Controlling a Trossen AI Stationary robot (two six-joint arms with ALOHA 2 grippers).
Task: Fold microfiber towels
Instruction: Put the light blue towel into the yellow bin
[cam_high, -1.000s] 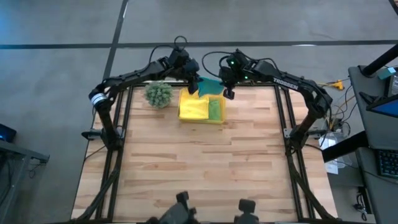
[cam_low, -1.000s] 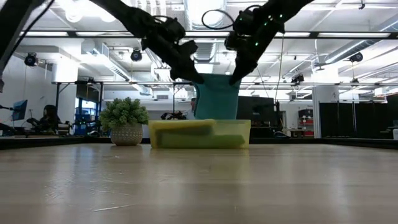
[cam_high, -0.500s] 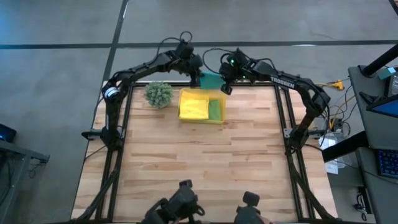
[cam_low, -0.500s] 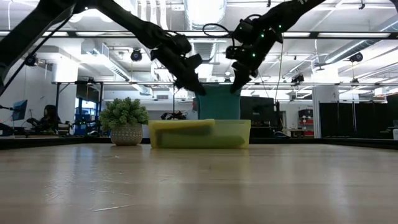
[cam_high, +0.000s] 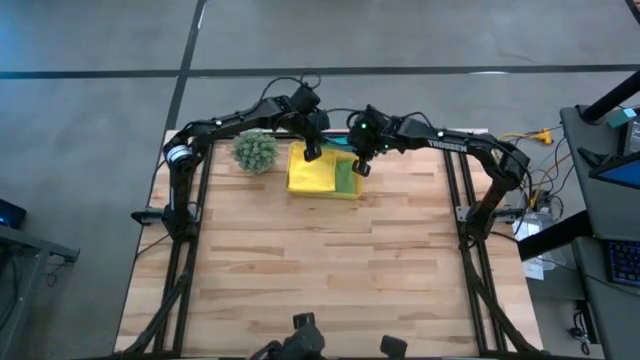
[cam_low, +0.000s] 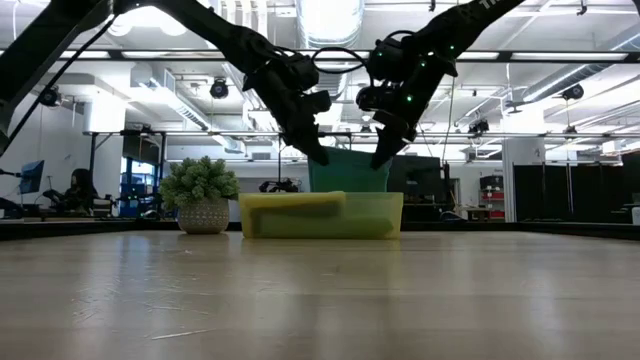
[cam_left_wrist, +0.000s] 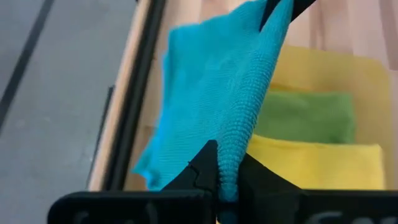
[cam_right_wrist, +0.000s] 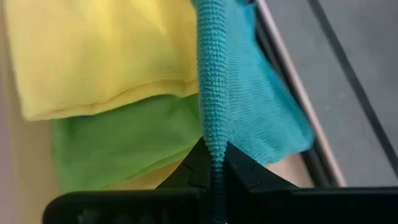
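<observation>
A teal microfiber towel (cam_low: 348, 170) hangs between my two grippers over the far edge of a yellow tray (cam_high: 322, 189). My left gripper (cam_high: 311, 152) and my right gripper (cam_high: 361, 167) are both shut on its upper edge, one at each end. In the tray lie a folded yellow towel (cam_right_wrist: 99, 56) and, beside it, a folded lime green towel (cam_right_wrist: 124, 143). In the low view the tray's wall (cam_low: 320, 215) hides the teal towel's lower part. My left gripper pinches the teal towel's upper edge (cam_left_wrist: 227, 158) between its two fingers, at its left end. The fingers slant down from the far left. The cloth hangs below them, clear of the table. My right gripper pinches the same edge (cam_right_wrist: 212, 146) at its right end, slanting down from the far right. The edge runs fairly straight from one gripper to the other.
A small spiky green plant in a pot (cam_high: 256, 151) stands just left of the tray, near my left arm. The table's far edge and its dark frame rail (cam_right_wrist: 292, 81) run right behind the hanging towel. The near half of the wooden table (cam_high: 320, 270) is bare.
Both grippers have come down, over the tray's far side, staying shut. The teal towel has sunk with them, so less of it shows above the tray's wall in the low view.
</observation>
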